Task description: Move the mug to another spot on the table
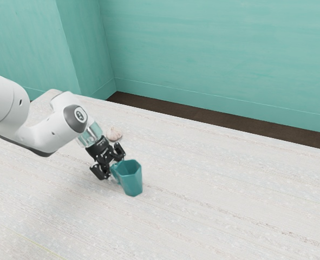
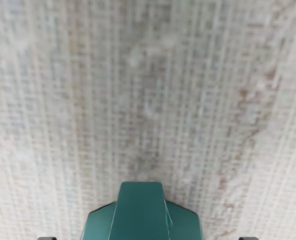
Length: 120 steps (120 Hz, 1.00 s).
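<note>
The mug is on the table, toward the exterior view's left, and in its mouth I see just its own teal wall. It is dark teal with flat faceted sides. My gripper is spread wide at the mug's handle, holding nothing. A small pale object lies behind.

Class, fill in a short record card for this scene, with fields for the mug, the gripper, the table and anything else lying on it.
mug: teal, faceted, on the table with its opening up
gripper: black, at the mug's handle, on the side toward the exterior view's left
table: pale, grained surface
other item: small pale object behind the gripper, too small to identify
</note>
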{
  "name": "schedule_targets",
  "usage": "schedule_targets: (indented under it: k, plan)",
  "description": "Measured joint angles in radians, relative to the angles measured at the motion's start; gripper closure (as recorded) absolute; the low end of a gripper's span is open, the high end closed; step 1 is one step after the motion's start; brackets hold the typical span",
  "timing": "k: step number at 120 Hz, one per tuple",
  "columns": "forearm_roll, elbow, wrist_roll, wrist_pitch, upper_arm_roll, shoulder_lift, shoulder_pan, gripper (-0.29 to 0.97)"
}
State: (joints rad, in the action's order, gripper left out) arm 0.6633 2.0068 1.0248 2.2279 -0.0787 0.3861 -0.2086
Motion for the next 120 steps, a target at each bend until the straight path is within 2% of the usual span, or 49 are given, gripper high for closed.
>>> schedule_targets:
  k: [20, 46, 54, 83, 97, 107, 120]
  plan:
    - [-0.002, 0.000, -0.023, 0.001, 0.000, 0.003, -0.026, 0.11]
    - [-0.021, -0.044, -0.059, -0.004, 0.011, -0.022, -0.091, 0.04]
    - [-0.075, -0.060, -0.069, -0.025, 0.014, -0.067, -0.093, 0.03]
    - [-0.361, -0.142, -0.165, -0.216, -0.001, -0.306, -0.070, 0.01]
    - [-0.479, -0.219, -0.260, -0.300, 0.005, -0.354, 0.027, 0.00]
    - [-0.514, -0.282, -0.324, -0.376, 0.042, -0.381, 0.135, 0.00]
    - [-0.552, -0.360, -0.432, -0.466, 0.049, -0.390, 0.239, 0.00]
